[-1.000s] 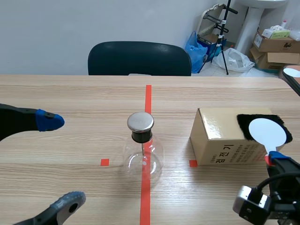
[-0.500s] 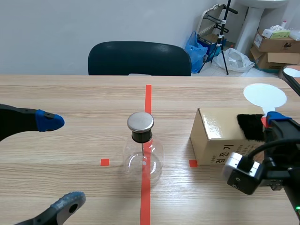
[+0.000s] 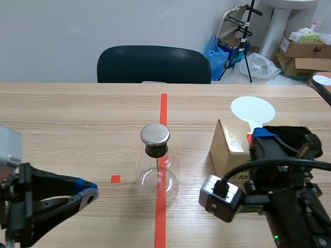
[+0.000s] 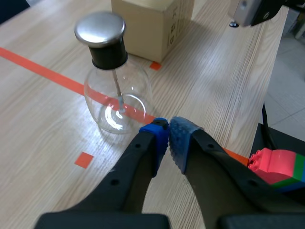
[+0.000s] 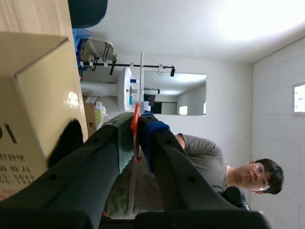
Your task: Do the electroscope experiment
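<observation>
While L gripper (image 4: 167, 128) sits clenched empty & R gripper (image 5: 138, 125) pinches white disc (image 3: 253, 109), dark chair (image 3: 153, 64) stands behind wood table (image 3: 77, 113).

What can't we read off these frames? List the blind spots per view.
- electroscope leaves: too small and lost in glass glare, in both the scene and left wrist views.
- cardboard box label: covered by the right arm in the scene view, cut off by the edge in the right wrist view.
- black fur cloth: mostly behind the right arm in the scene view.
- white disc paddle, on which the right gripper is shut: edge-on in the right wrist view, so its face is unseen.
</observation>
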{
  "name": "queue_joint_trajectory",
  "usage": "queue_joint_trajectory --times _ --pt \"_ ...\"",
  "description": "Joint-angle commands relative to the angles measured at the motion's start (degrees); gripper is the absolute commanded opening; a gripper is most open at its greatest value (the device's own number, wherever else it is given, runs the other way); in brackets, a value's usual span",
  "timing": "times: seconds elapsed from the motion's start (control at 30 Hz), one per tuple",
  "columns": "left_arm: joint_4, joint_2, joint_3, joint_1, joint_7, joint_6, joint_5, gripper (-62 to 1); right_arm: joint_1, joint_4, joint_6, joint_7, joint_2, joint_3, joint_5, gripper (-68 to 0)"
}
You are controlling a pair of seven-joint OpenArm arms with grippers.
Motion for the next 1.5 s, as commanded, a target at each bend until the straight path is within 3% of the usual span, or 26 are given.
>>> queue_joint_trajectory --times 0.0,0.3,0.57,0.77,1.03,1.2,1.47 --pt "-2.16 0.15 2.01 -2.82 -1.29 -0.07 -0.81 -58.0 1.46 0.35 1.05 -2.05 1.27 -1.07 -0.06 -66.7" --pt "-22.23 2.27 12.96 -18.49 -11.10 -0.07 0.24 -57.9 4.11 0.22 3.45 -8.74 2.49 -10.51 -0.06 -66.7" --pt "-33.62 6.03 16.76 -26.32 -19.28 0.28 8.46 -57.9 4.46 0.22 3.48 -9.66 1.99 -14.58 -0.06 -66.7" --pt "-36.20 8.11 18.29 -27.67 -21.94 3.74 12.26 -57.9 4.46 0.17 3.48 -9.64 2.01 -15.58 -0.06 -66.7" --pt "-36.33 9.18 19.06 -28.17 -21.84 4.98 12.81 -57.9 4.46 0.17 3.48 -9.64 2.03 -15.58 -0.06 -66.7" --pt "-36.33 9.55 19.04 -28.20 -20.90 7.58 13.11 -57.9 4.48 0.17 3.48 -9.62 2.05 -15.56 -0.06 -66.7" --pt "-36.33 9.68 19.04 -28.20 -20.39 7.56 13.40 -57.9 4.48 0.17 3.48 -9.20 2.16 -15.52 -0.06 -66.7"
